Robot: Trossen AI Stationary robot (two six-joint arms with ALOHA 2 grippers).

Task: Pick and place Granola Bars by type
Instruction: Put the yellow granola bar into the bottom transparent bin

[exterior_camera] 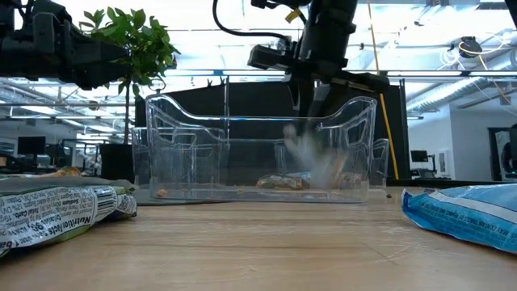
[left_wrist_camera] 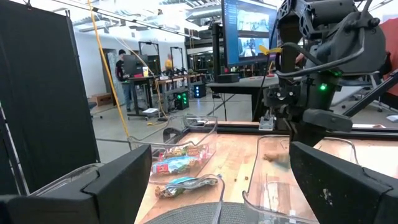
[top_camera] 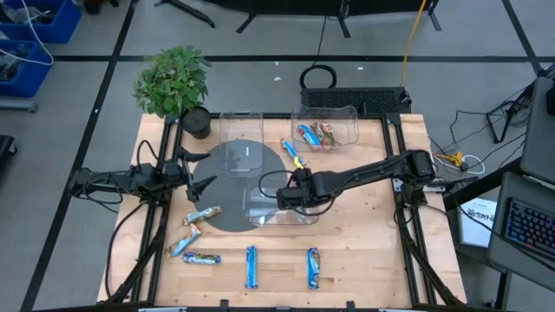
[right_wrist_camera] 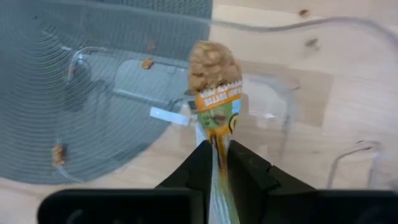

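Granola bar (right_wrist_camera: 214,99), apparently tan-gold, is pinched by the right gripper (right_wrist_camera: 216,152) fingers above the clear bin (top_camera: 260,212) mid-counter. A placing step is judged underway; release is called for. The left gripper (top_camera: 201,173) waits spread.

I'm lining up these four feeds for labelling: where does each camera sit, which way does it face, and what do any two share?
High: above the table, straight down; both arms show, left tool, right tool.
Low: table height, level across into the room; right arm drops into the clear bin.
Left wrist: on the waiting left arm, across to the right arm; own open fingers show.
Right wrist: looks down its own fingers, shut on a granola bar.
Shared: low and high both show that bin.
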